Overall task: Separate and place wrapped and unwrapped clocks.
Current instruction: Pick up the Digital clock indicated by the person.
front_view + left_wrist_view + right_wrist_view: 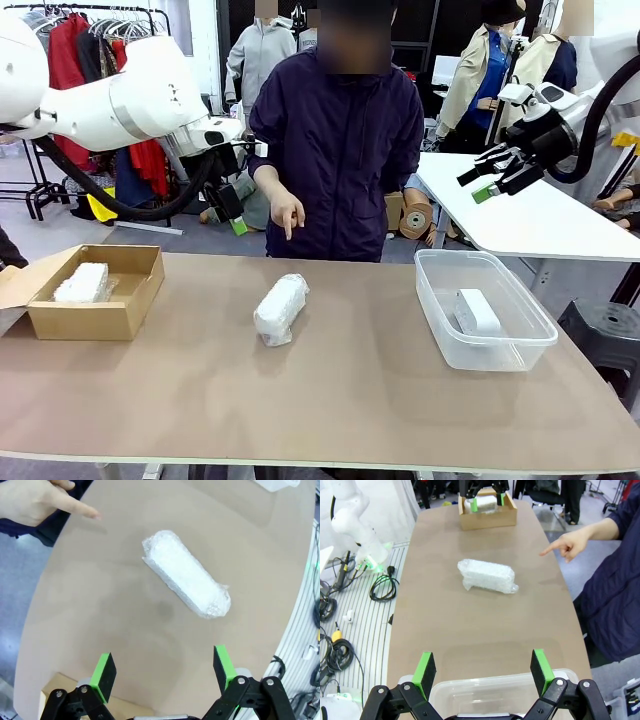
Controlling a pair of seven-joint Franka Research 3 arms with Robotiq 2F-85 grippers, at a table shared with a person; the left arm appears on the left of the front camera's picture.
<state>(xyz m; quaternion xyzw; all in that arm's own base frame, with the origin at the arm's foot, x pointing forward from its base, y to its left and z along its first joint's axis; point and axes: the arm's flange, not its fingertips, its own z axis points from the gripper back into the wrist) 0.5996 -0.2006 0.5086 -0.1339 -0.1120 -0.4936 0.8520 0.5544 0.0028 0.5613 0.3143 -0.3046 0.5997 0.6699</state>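
Observation:
One bubble-wrapped clock (281, 308) lies on the bare middle of the table; it also shows as a bundle (186, 573) below my left gripper and as a bundle (487, 575) ahead of my right one. A second wrapped clock (82, 283) lies in the cardboard box (128, 305) at the left. The bare white clock (476, 311) lies in the clear tub (440, 325) at the right. My left gripper (234, 208) hangs open high over the table's far left. My right gripper (487, 178) hangs open above the tub, its pads (542, 666) empty.
A person stands at the far edge, one hand (287, 215) pointing a finger down toward the middle bundle. A second white table (540, 215) stands behind at the right. The brown tabletop (330, 400) is bare in front.

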